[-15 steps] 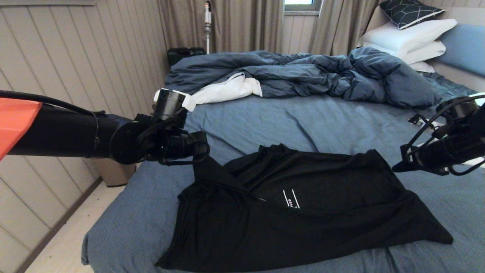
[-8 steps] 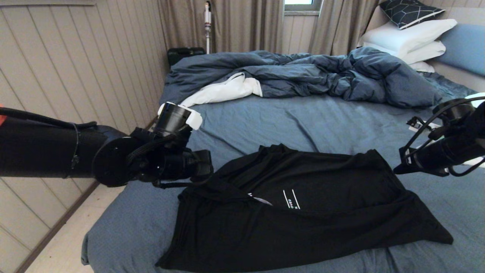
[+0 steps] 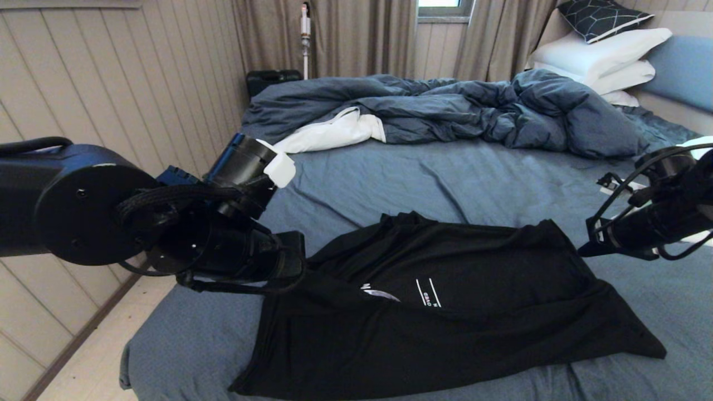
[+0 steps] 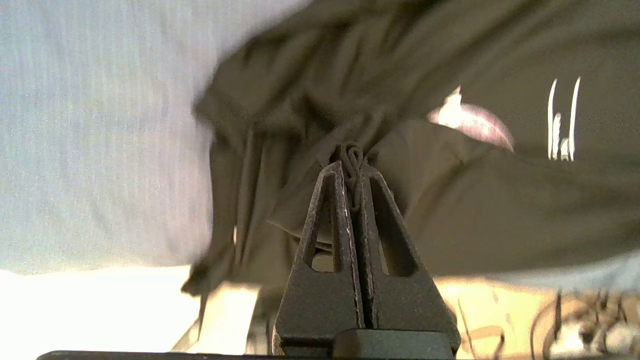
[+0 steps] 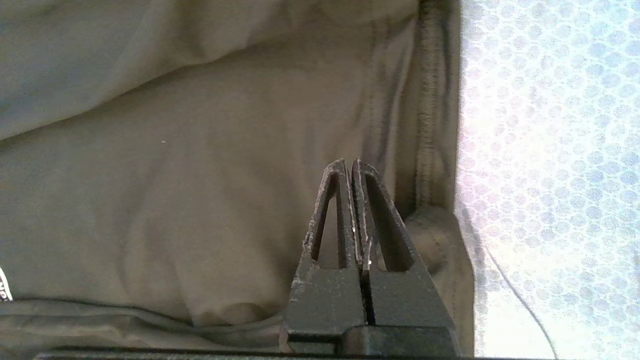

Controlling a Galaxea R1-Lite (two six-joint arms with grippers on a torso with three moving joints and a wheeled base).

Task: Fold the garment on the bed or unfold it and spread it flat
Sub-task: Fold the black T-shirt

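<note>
We see the black T-shirt [image 3: 445,301] lying crumpled on the slate-blue sheet of the bed [image 3: 390,172], near the bed's front edge, with two short white lines and a sliver of grey print showing at its middle. Our left gripper [image 4: 352,160] has its fingers pressed together on a bunched fold of the T-shirt's left end, by the bed's left edge. Our right gripper [image 5: 348,165] is at the T-shirt's right end, its fingers fully closed against each other over the fabric beside a stitched hem; we cannot tell whether any cloth is caught between them. The rumpled dark blue duvet [image 3: 445,108] lies along the bed's far side, well apart from the T-shirt, with white pillows [image 3: 607,55] at the far right corner.
</note>
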